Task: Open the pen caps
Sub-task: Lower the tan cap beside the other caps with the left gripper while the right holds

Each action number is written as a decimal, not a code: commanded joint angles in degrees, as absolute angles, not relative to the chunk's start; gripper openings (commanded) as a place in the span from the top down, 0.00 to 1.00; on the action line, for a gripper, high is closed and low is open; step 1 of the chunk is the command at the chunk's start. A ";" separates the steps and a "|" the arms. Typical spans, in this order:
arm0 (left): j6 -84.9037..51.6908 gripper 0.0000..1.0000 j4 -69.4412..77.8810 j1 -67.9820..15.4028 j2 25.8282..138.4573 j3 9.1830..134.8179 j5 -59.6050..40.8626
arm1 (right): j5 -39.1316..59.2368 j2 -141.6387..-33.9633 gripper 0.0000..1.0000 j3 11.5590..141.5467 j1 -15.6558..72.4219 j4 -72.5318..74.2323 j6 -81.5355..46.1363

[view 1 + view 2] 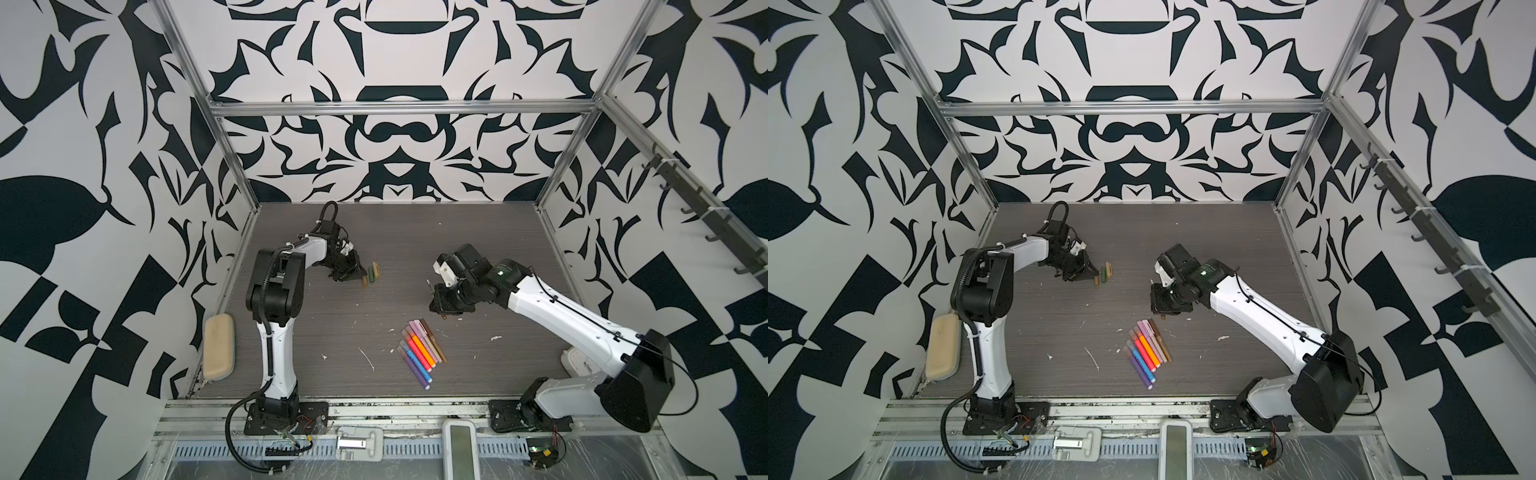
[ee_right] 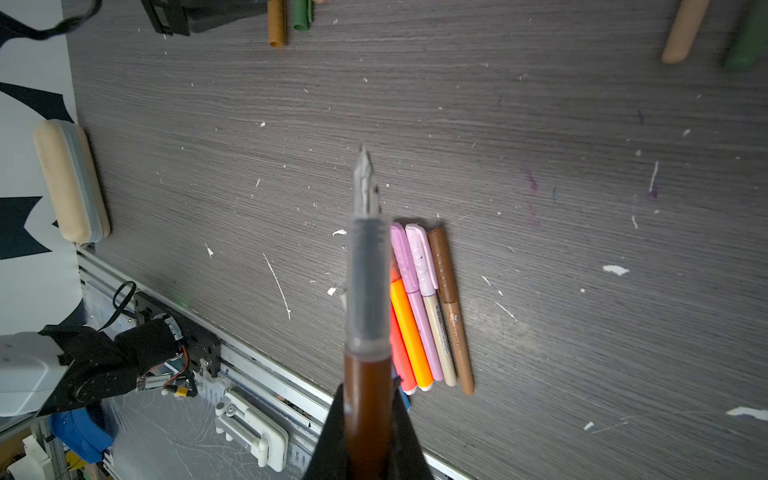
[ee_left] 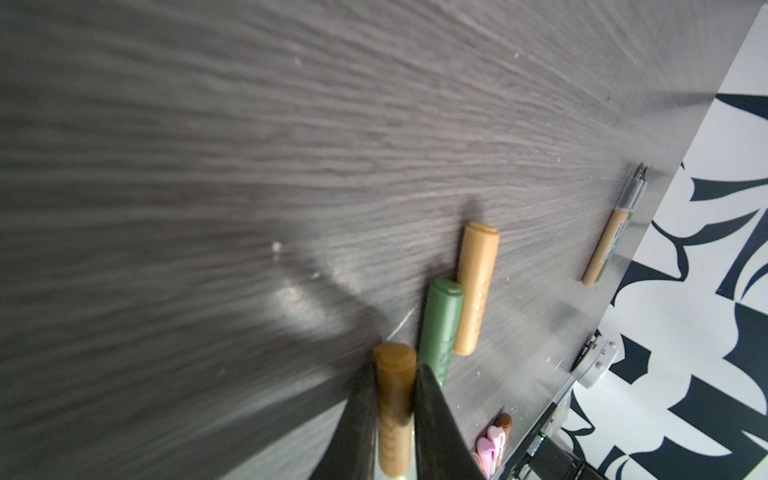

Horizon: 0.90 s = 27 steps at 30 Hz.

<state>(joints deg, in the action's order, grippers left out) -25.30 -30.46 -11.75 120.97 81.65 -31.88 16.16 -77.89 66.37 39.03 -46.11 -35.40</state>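
One brown cap [image 3: 394, 374] sits pinched in the closed left jaws, low at the surface [image 3: 208, 187] just beside the green cap [image 3: 441, 324] and tan cap [image 3: 476, 286] (right jaws clamp the uncapped brown pen body [image 2: 368, 395]): best laid flat, released gently, then backed straight off so neighbours do not roll.

- Light: bright, even and diffuse from above in both top views, with only faint soft shadows on the surface [image 1: 374, 299].
- Edges: frame rails [image 1: 399, 109] run straight, showing little distortion.
- Left wrist view: surface grain is smeared by blur. A pale glare patch and a dark shadow lie beside the brown cap [image 3: 394, 407]. The left pincer [image 3: 395, 372] is soft.
- Right wrist view: surface is crisp. The brown pen [image 2: 368, 395], near the lens, is soft, and the tan pen [image 2: 683, 33] is defocused.
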 commanded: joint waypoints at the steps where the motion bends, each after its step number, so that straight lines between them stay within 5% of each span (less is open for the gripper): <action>1: -23.86 0.83 -34.01 -11.64 122.78 82.70 -28.87 | 14.95 -75.37 1.00 67.56 38.94 -46.80 -35.39; 13: -25.51 0.71 -33.62 -11.60 123.07 85.29 -30.79 | 15.22 -75.45 1.00 67.50 38.96 -46.32 -35.38; 27: -29.31 0.71 -31.00 -11.69 122.88 85.76 -33.99 | 15.56 -75.65 1.00 66.71 39.00 -45.62 -35.24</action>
<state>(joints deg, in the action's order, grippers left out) -28.36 -31.38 -11.75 122.10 84.42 -32.40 15.99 -76.82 66.37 39.03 -46.22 -35.55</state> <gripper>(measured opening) 0.290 0.129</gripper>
